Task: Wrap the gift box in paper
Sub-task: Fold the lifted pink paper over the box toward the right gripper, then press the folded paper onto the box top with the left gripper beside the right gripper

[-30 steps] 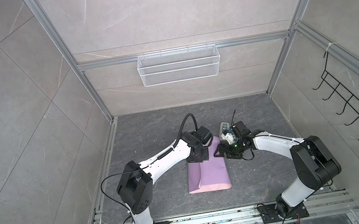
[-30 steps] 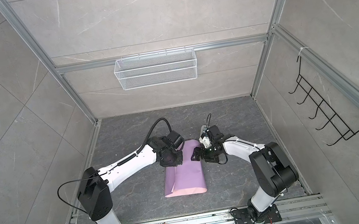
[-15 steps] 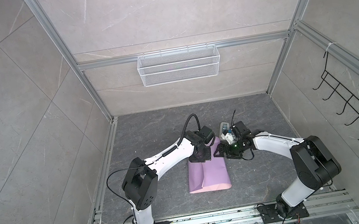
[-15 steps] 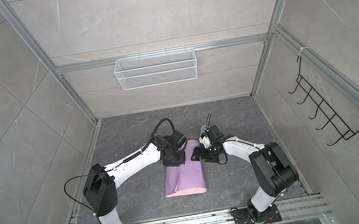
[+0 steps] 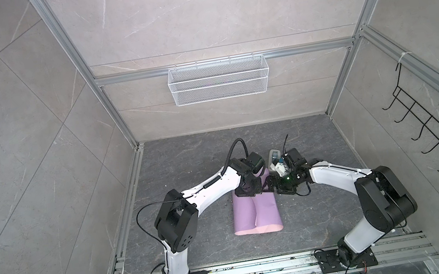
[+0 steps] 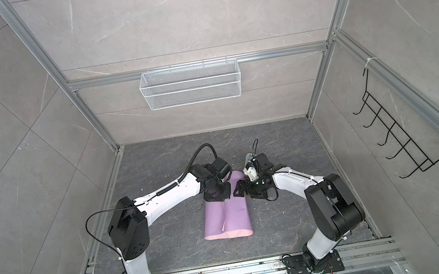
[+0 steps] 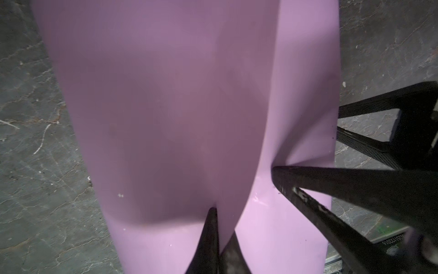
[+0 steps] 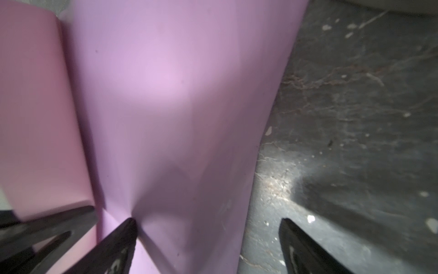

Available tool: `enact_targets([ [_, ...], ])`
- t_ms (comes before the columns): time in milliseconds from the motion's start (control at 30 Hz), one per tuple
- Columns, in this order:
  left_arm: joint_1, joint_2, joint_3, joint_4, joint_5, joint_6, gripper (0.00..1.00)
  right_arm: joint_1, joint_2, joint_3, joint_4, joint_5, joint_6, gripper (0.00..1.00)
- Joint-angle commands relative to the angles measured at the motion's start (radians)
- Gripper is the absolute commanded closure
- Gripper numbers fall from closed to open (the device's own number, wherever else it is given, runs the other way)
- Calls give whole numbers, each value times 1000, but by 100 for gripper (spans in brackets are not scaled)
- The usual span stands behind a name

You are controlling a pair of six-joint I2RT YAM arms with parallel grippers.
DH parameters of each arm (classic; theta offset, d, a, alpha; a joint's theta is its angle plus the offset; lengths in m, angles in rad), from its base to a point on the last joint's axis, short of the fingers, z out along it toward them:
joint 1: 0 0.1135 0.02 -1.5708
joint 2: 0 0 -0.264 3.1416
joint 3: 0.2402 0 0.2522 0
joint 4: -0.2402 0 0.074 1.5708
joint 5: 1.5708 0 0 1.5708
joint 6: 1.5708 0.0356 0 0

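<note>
The left hand (image 7: pixel 214 211) was clenched on the paper (image 5: pixel 266 213) flap; the right hand (image 8: pixel 207 220) was released astride its edge; the flap could be torn by overpulling.

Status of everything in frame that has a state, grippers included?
paper: both sides folded over the middle, lilac face out, pink showing at the near end
gift box: not visible
left gripper: shut on the paper's flap edge
right gripper: open, one fingertip pressing on the paper
wire basket: empty
wall hooks: nothing hung
</note>
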Motion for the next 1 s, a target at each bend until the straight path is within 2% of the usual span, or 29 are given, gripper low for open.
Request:
enact_targets([
  [0,2,11,34,24,35,15,100,26,49,-37,-52,88,1,6],
  [233,7,2,-26,45,36,4,100,25,32,-26,-56,81,5,5],
  [600,21,-44,-115,54,14,-4,100,18,-29,14,-74,9,24,4],
  [967,26,-50,-123,59,16,2,100,-48,-82,-19,-111,-27,-8,3],
])
